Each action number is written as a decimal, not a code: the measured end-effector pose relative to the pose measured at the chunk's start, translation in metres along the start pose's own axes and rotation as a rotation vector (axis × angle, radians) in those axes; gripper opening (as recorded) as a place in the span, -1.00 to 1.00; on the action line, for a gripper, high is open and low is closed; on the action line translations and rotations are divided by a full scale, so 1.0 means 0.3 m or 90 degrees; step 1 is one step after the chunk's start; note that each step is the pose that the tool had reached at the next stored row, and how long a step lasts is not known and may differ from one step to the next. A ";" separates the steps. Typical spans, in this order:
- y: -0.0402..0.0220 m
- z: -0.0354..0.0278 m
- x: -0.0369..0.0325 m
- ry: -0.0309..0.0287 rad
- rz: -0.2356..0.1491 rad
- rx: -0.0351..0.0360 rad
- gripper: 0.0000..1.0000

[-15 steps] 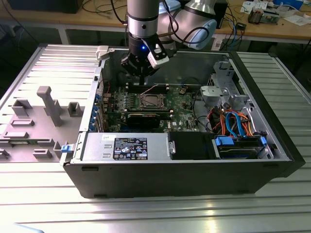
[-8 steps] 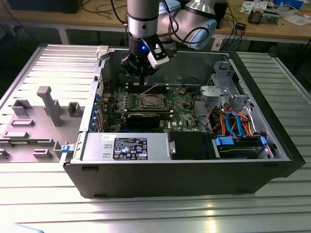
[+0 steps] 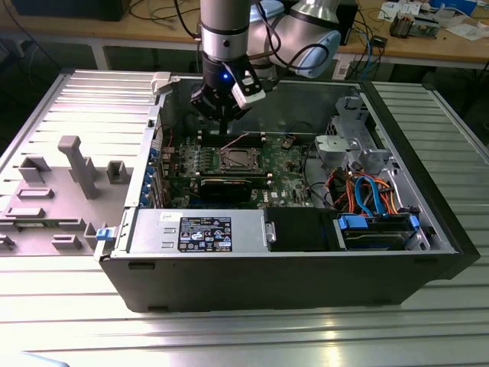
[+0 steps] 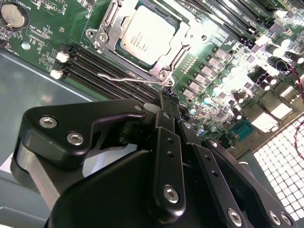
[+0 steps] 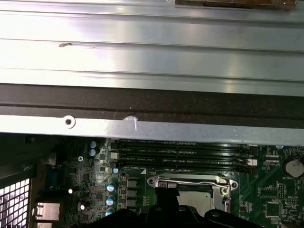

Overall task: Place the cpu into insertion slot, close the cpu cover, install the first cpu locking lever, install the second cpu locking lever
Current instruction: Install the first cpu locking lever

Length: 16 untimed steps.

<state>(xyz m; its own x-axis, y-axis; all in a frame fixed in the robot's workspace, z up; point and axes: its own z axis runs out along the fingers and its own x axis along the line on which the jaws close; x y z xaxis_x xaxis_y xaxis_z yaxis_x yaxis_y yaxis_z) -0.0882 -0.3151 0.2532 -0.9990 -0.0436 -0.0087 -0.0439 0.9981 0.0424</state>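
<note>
The grey robot arm (image 3: pixel 224 30) is seen reaching straight down into an open black computer case (image 3: pixel 306 283), with its wrist held upright. The black two-fingered tool (image 4: pixel 169 97) is carried low over the green motherboard (image 4: pixel 47 38). Its fingers (image 4: pixel 166 142) are seen clenched together with no gap at the tips. Nothing is pinched between them.

The small flat square cpu with the silver-grey metal top (image 4: pixel 147 35) is seated in the square, silver-rimmed insertion slot (image 3: pixel 238 151). The thin silver metal cpu cover (image 4: pixel 184 35) is laid flat around it, so that the chip's top is framed by the cut-out. In the exterior view the slot is found at about 6 o'clock from the tool, just beside it. In the second wrist view the fingertips are placed close to the end of a thin silver wire locking lever (image 4: pixel 128 78). This lever is raised at a slant from the slot's corner, next to the long black memory slots (image 4: pixel 109 71). It is not hooked down.

The case is set on a ribbed metal surface (image 3: pixel 244 336). A silver box with a dark label (image 3: pixel 202 229) is mounted inside its near wall, and orange and blue cables (image 3: pixel 367 191) are bundled at 3 o'clock from the slot. A grey fixture with upright blocks (image 3: pixel 76 164) is placed at 9 o'clock from the case. Wooden benches strewn with cables (image 3: pixel 428 46) are seen behind, at 12 o'clock.
</note>
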 end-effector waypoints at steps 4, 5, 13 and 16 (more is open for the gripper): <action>-0.001 0.007 -0.003 -0.0005 0.000 -0.0055 -0.79; -0.001 0.008 -0.005 -0.0006 0.000 -0.0060 -0.79; -0.003 0.032 -0.043 -0.0013 0.000 -0.0059 -0.79; -0.003 0.042 -0.057 -0.0026 0.000 -0.0059 -0.79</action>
<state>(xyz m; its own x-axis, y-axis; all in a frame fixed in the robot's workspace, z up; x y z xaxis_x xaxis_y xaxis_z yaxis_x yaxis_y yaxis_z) -0.0709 -0.3147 0.2406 -0.9990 -0.0432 -0.0127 -0.0438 0.9977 0.0516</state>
